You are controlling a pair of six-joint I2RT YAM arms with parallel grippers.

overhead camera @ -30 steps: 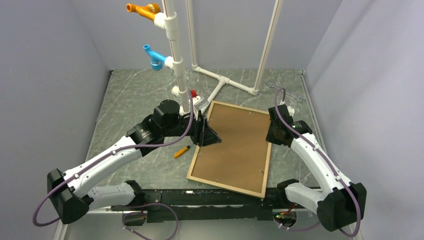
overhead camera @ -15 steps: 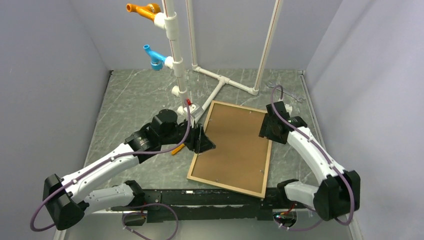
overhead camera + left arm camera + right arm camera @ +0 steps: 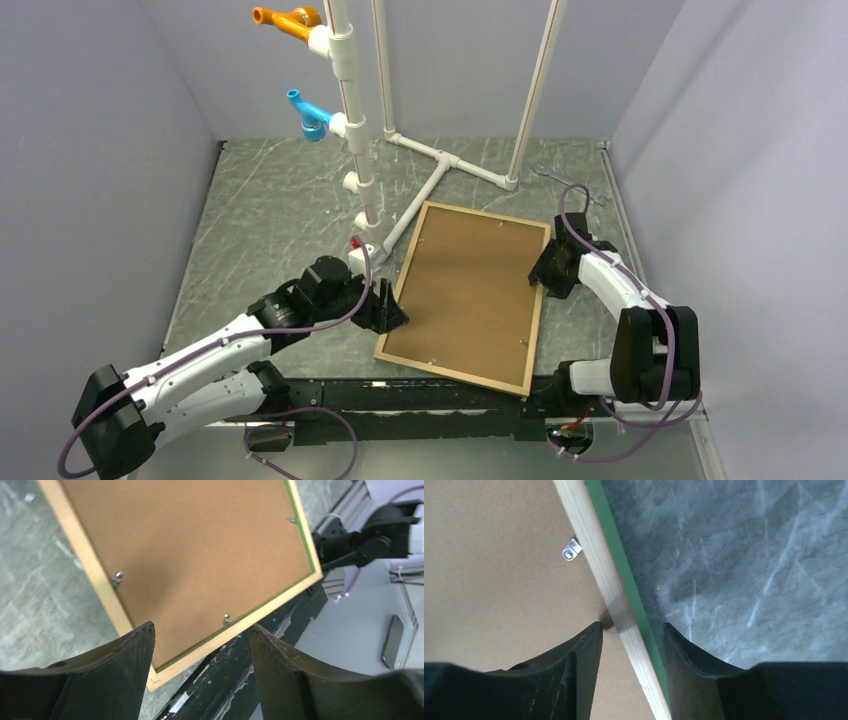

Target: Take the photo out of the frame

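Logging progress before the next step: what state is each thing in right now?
frame, lying face down, flat on the table.
backing board, seated in the frame, metal tabs on its edges.
photo, not in view.
left gripper, jaws open, over the frame's near left corner, holding nothing.
right gripper, jaws open, straddling the frame's right rail.

Bare bench lay open along the left edge and far left corner. The white pipe stand blocked the far middle, its foot just beside the frame. Only a narrow strip ran along the right edge.
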